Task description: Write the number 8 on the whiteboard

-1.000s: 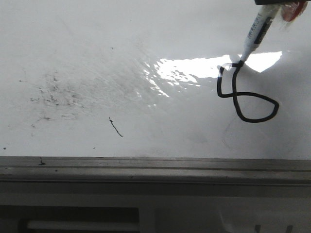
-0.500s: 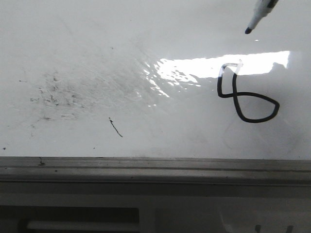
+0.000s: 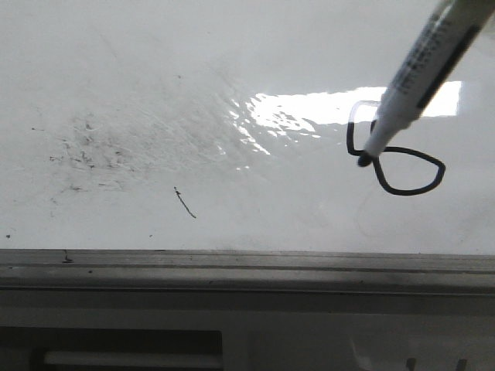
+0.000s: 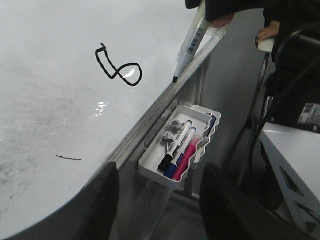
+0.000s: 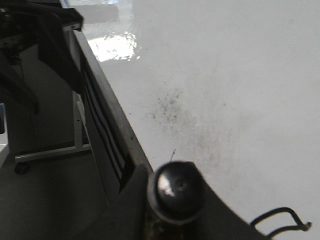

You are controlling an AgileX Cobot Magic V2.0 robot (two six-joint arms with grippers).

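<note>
The right gripper (image 4: 212, 12) shows only as a dark mass at the edge of the left wrist view, closed around the upper barrel of the marker (image 3: 414, 73). In the right wrist view the marker's round end (image 5: 175, 187) sits between the dark finger bodies, so the fingers are pinching the marker. The left gripper's fingers (image 4: 107, 205) are spread well apart with nothing between them, hanging off the board's lower edge, toward its left part.

From the front, the marker slants down and left from the upper right, and its black tip (image 3: 363, 161) lies over the crossing of the number 8 (image 3: 402, 170). The left wrist view shows the tip (image 4: 175, 79) apart from the figure and near the rail, so the tip is probably lifted off the surface, nearer the camera than the ink.

The number 8 sits on the right side of the whiteboard (image 3: 155, 77), just below the glare patch (image 3: 309, 112). Its squarish upper loop and wider lower loop both look closed, so the writing seems done.

The main risk is the uncapped tip dropping and dragging a stray line across the figure. A loosened pinch could also drop the marker. Further left, the short diagonal stroke (image 3: 184, 202) and the grey smudge (image 3: 89, 151) are well apart from the figure.
</note>
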